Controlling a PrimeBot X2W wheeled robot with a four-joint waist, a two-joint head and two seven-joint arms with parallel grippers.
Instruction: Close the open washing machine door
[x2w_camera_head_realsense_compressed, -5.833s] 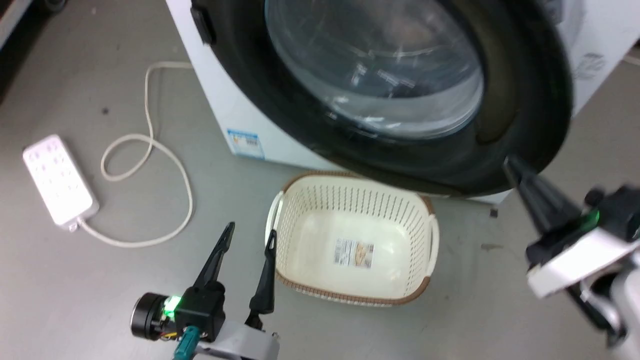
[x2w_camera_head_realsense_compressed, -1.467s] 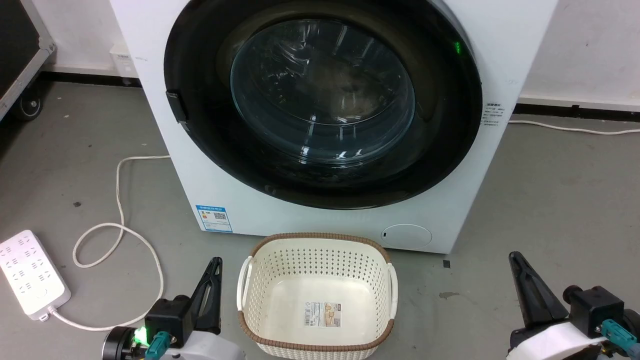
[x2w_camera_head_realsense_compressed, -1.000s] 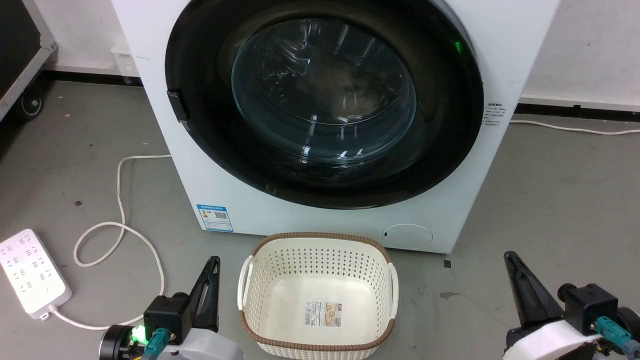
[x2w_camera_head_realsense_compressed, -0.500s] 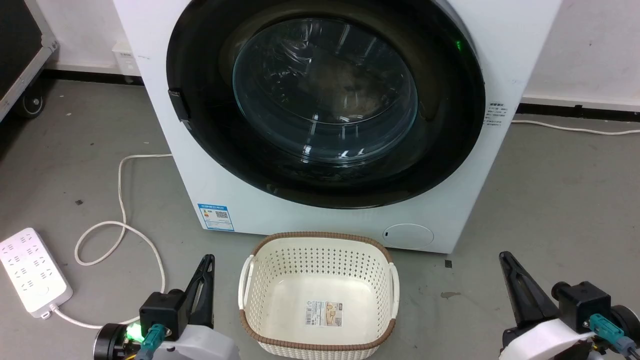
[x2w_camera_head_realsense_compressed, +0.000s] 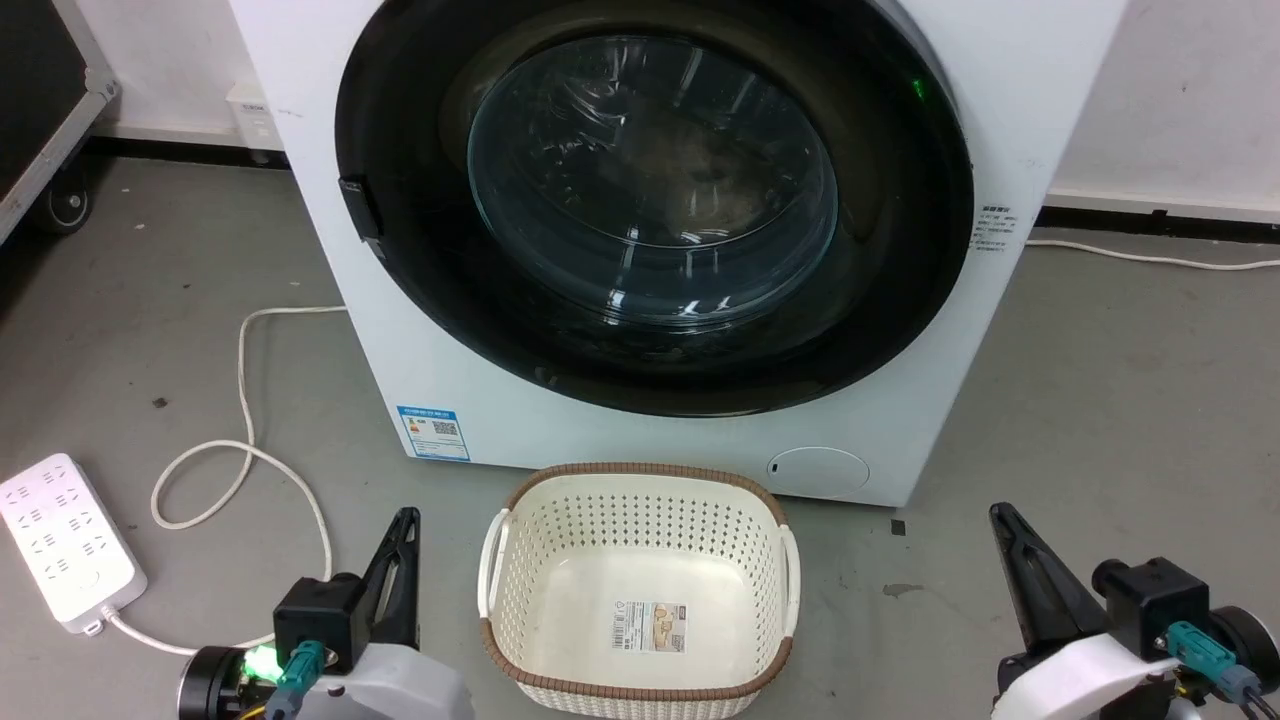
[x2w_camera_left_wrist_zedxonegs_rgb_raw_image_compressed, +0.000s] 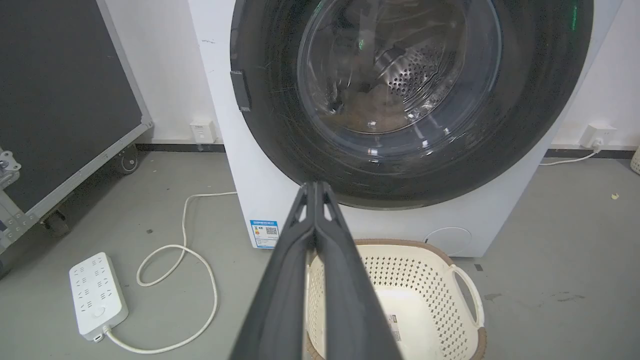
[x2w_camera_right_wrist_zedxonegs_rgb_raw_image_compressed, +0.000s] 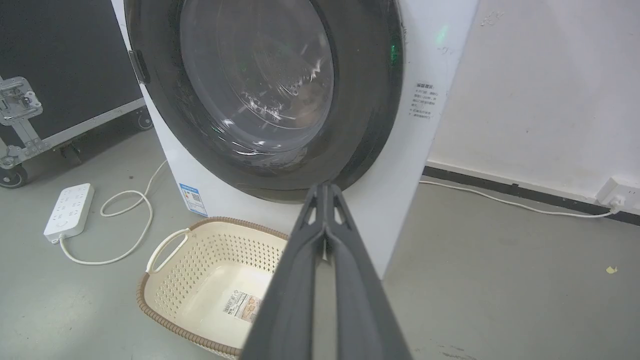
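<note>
Door (x2w_camera_head_realsense_compressed: 650, 190) sits flush in the washer (x2w_camera_head_realsense_compressed: 420, 380) front, so closing looks done and only a check remains. Left gripper (x2w_camera_left_wrist_zedxonegs_rgb_raw_image_compressed: 315, 190) and right gripper (x2w_camera_right_wrist_zedxonegs_rgb_raw_image_compressed: 325, 189), fingers pressed together on nothing, hang low either side of the basket (x2w_camera_head_realsense_compressed: 640, 472), well apart from the door. Next move: confirm it has caught, pushing it home if not.

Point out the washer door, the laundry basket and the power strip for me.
washer door (x2w_camera_head_realsense_compressed: 900, 300), head view, black rim on its right side.
laundry basket (x2w_camera_head_realsense_compressed: 640, 520), head view, perforated far wall.
power strip (x2w_camera_head_realsense_compressed: 65, 540), head view, white top face.
</note>
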